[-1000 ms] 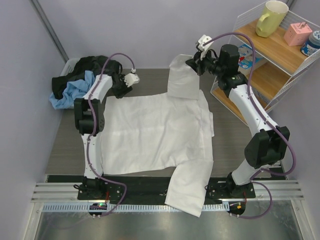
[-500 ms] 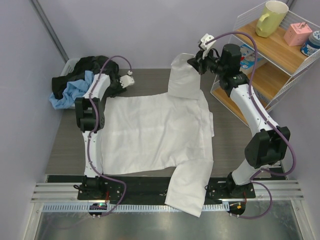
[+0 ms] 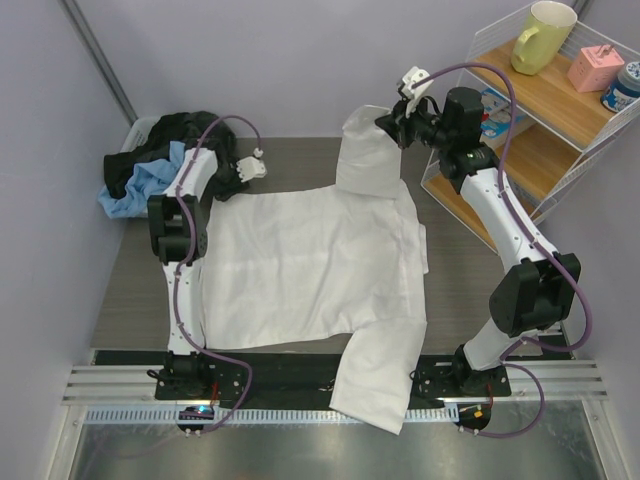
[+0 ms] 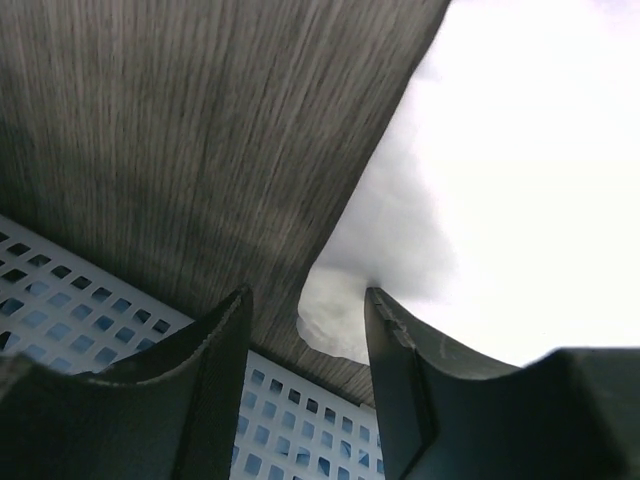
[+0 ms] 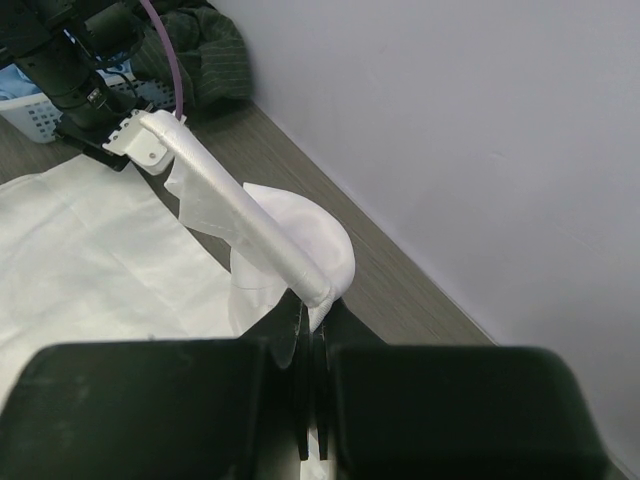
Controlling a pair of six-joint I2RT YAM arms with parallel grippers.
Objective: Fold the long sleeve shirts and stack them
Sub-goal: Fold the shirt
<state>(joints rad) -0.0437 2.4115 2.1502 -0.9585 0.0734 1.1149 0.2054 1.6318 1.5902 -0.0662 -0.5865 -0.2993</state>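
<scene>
A white long sleeve shirt (image 3: 310, 260) lies spread flat on the grey table. My right gripper (image 3: 382, 123) is at the back right, shut on the cuff of one sleeve (image 3: 362, 155) and holding it raised off the table. In the right wrist view the cuff (image 5: 250, 220) is pinched in the right gripper (image 5: 312, 300). My left gripper (image 3: 232, 180) hovers at the shirt's far left corner. In the left wrist view this left gripper (image 4: 308, 310) is open, and the shirt's corner (image 4: 345, 310) lies below the gap, touching the right finger.
A white perforated basket (image 3: 135, 135) of dark and blue clothes (image 3: 150, 165) stands at the back left, its wall (image 4: 60, 290) close to my left fingers. A wire shelf (image 3: 540, 110) with a yellow mug (image 3: 542, 35) stands on the right. The other sleeve (image 3: 380, 370) hangs over the near edge.
My left gripper has moved slightly left and nearer, toward the shirt's far left corner. The right gripper has held the sleeve at the same height.
</scene>
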